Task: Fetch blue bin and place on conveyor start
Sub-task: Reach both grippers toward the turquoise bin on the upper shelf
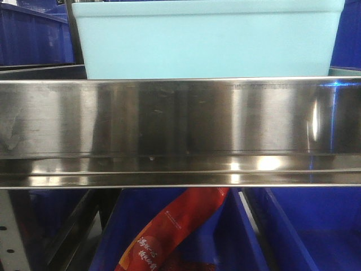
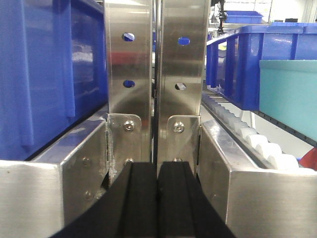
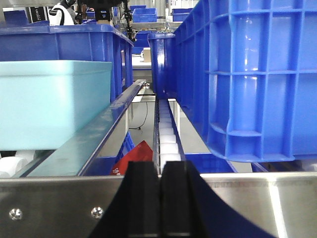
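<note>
The blue bin (image 1: pixel 208 39), a pale turquoise smooth-walled tub, stands on the shelf just behind the steel front rail. It also shows at the right edge of the left wrist view (image 2: pixel 290 96) and at the left of the right wrist view (image 3: pixel 54 101). My left gripper (image 2: pixel 157 173) is shut and empty, in front of a steel shelf post, left of the bin. My right gripper (image 3: pixel 160 171) is shut and empty, at the steel rail, right of the bin. The conveyor start is out of view.
A shiny stainless shelf rail (image 1: pixel 180 132) crosses the front view. Dark blue ribbed bins flank the tub (image 2: pixel 44 74) (image 3: pixel 252 74). White rollers (image 3: pixel 166 134) run along the shelf. A red packet (image 1: pixel 169 231) lies in a blue bin below.
</note>
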`<action>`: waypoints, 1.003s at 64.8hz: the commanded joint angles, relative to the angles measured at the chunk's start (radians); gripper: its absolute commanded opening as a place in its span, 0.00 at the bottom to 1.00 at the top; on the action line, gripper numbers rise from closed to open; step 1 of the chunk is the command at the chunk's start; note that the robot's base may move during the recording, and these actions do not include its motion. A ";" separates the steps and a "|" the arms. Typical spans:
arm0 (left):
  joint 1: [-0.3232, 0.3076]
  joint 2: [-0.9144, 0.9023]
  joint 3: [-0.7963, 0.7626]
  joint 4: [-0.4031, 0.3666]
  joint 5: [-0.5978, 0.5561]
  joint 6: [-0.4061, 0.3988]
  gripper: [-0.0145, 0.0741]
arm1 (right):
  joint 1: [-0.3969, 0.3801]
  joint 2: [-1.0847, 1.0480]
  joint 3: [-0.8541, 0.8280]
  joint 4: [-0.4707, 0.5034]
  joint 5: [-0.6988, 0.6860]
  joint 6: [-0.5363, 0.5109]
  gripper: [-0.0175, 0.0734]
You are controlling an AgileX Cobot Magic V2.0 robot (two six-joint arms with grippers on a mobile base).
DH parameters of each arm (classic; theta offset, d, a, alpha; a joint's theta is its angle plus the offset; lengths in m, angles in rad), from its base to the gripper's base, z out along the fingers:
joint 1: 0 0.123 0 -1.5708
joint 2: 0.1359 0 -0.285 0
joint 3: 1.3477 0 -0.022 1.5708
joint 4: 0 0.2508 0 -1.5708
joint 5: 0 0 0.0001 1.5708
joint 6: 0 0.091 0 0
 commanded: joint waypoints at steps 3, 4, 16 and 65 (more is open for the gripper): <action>0.002 -0.004 -0.003 -0.005 -0.016 0.004 0.04 | 0.003 -0.003 -0.001 0.001 -0.022 -0.005 0.01; 0.002 -0.004 -0.003 -0.005 -0.016 0.004 0.04 | 0.003 -0.003 -0.001 0.001 -0.022 -0.005 0.01; 0.002 -0.004 -0.003 -0.005 -0.016 0.004 0.04 | 0.003 -0.003 -0.001 0.001 -0.022 -0.005 0.01; 0.002 -0.004 -0.010 -0.005 -0.166 0.004 0.04 | 0.002 -0.003 -0.002 0.006 -0.149 0.001 0.01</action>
